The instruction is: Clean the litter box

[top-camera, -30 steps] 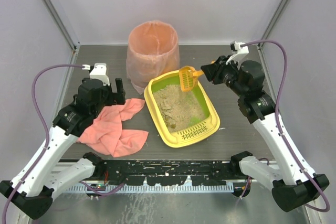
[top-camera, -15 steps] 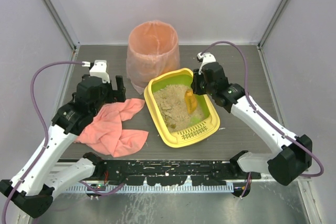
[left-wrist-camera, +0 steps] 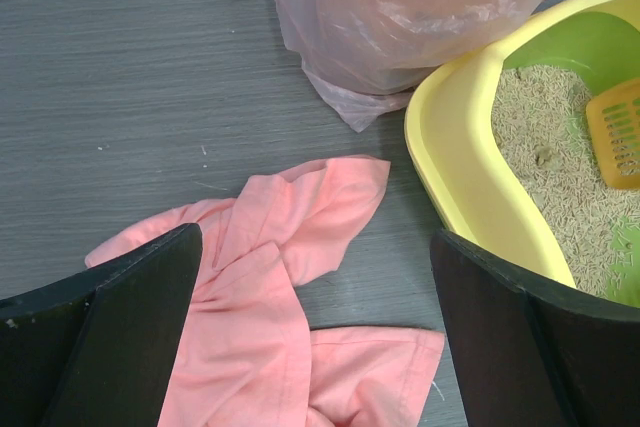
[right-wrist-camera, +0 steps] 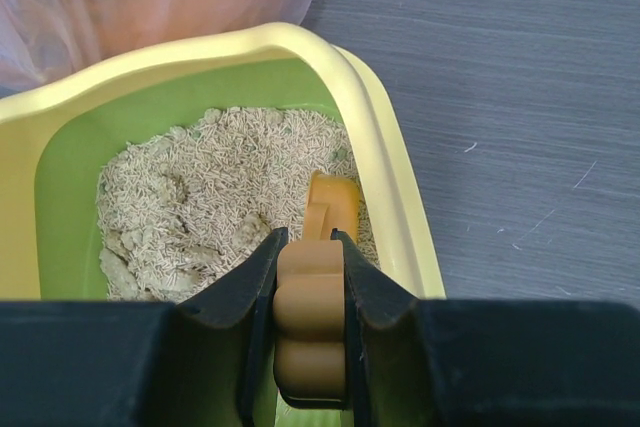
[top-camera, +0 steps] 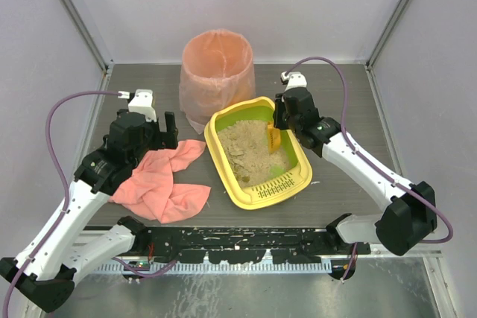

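Observation:
The litter box, a yellow tray with a lime-green inside and beige litter, lies at the table's middle, its slotted end nearest the arms. My right gripper is over its far right corner, shut on the handle of the small orange scoop. In the right wrist view the gripper clamps the scoop handle, and the scoop's head dips into the litter beside the yellow rim. My left gripper hangs open over the pink cloth, left of the tray. In the left wrist view that gripper holds nothing.
A tall round bin with a pink liner stands just behind the tray's far left corner, nearly touching it. A crumpled pink cloth lies on the dark table left of the tray. Grey walls close in the back and both sides.
My right arm swung left and down, carrying the scoop from above the tray's far rim into the litter by the right wall. The left arm stayed put.

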Controlling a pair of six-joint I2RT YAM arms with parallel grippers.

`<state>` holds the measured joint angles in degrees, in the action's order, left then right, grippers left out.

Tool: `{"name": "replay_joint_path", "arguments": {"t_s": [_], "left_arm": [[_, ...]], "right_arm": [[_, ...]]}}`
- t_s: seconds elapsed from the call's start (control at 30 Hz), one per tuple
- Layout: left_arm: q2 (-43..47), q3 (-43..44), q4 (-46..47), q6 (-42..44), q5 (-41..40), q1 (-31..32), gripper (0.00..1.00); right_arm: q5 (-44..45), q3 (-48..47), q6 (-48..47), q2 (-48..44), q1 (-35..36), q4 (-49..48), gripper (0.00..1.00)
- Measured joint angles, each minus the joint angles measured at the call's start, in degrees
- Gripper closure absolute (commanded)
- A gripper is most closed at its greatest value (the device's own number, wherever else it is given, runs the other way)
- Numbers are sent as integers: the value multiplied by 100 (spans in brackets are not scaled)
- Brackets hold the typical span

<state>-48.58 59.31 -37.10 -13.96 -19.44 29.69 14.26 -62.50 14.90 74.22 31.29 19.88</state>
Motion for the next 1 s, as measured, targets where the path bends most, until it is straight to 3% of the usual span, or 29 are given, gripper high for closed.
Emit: {"name": "replay_joint_path", "arguments": {"t_s": [0.73,1.0], "left_arm": [[9,0,-2,0,20,-9,2],[9,0,-2,0,24,-9,2]], "right_arm": [[-422,210,953,354,-28,-595,99],[-208,975,1473,-144,-39,-1176,99]]}}
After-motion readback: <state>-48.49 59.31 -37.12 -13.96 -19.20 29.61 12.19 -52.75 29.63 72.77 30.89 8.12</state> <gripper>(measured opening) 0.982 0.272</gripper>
